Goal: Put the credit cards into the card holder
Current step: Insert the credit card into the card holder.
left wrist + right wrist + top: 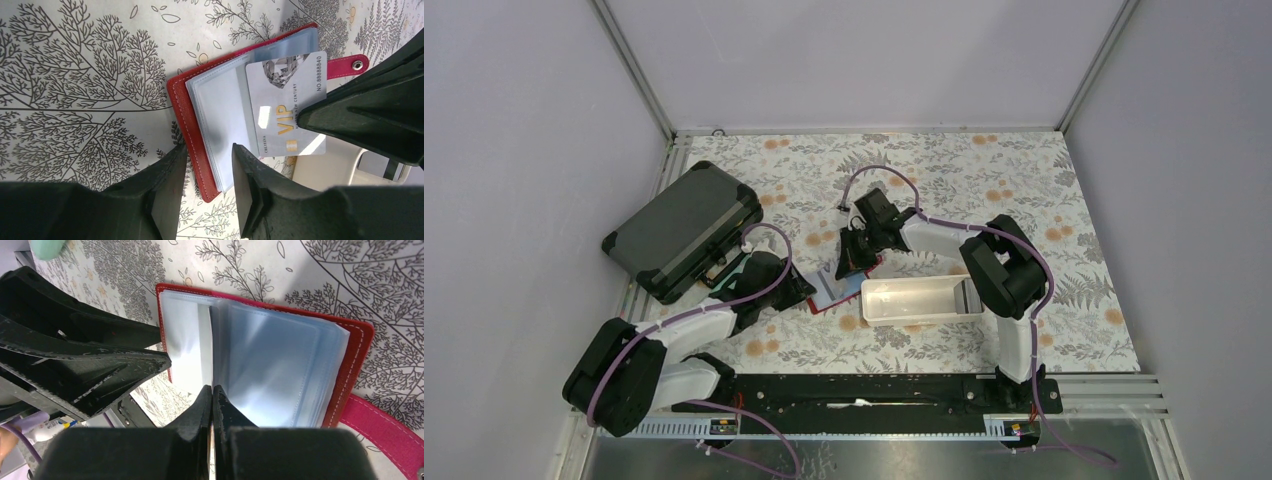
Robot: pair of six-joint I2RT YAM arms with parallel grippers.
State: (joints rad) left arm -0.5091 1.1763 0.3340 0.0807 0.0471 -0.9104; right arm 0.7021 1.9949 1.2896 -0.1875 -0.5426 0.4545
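Left gripper [209,149] low, reaching inward, jaws apart astride the wallet [181,115] edge. Right gripper [212,390] opposite, jaws pinched on card [282,100] (VIP face up) over the open wallet's sleeves, beside tray [919,300].

Two robot arms of one build. The left pincer [210,150] has two thick, matt black fingers [167,200] with blunt tips and flat inner faces. Its outer shells are angular, ridged and marked with fine pale scratches. The right pincer [211,392] is the same black plastic, with fingers [197,420] narrowing to thin tips.

Behind each pincer comes a blocky black wrist. Further back, the left arm [689,330] and right arm [939,240] alternate rounded white shells with bulky black joints. A purple cable [769,232] loops loosely from behind each pincer along its arm. Farthest from the pincers, both arms are bolted to a long black rail [864,392].
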